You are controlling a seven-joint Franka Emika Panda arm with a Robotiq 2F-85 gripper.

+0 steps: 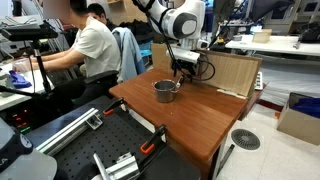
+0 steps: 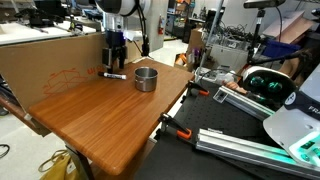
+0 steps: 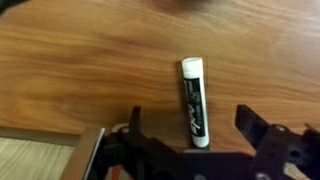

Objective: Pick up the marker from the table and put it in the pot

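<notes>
The marker (image 3: 194, 101), black with white ends, lies flat on the reddish-brown table (image 3: 80, 70). In the wrist view it lies between my gripper's (image 3: 190, 122) two open fingers, which do not touch it. In an exterior view the marker (image 2: 115, 74) lies just left of the silver pot (image 2: 146, 78), with my gripper (image 2: 114, 62) hanging right above it. In an exterior view the pot (image 1: 164, 91) stands near the table's far side, and my gripper (image 1: 181, 70) is behind it; the marker shows just right of the pot there.
A cardboard board (image 2: 50, 55) stands along the table's back edge, close behind my gripper. A black metal workbench with rails and clamps (image 1: 100, 150) adjoins the table. A person (image 1: 95, 45) sits at a desk nearby.
</notes>
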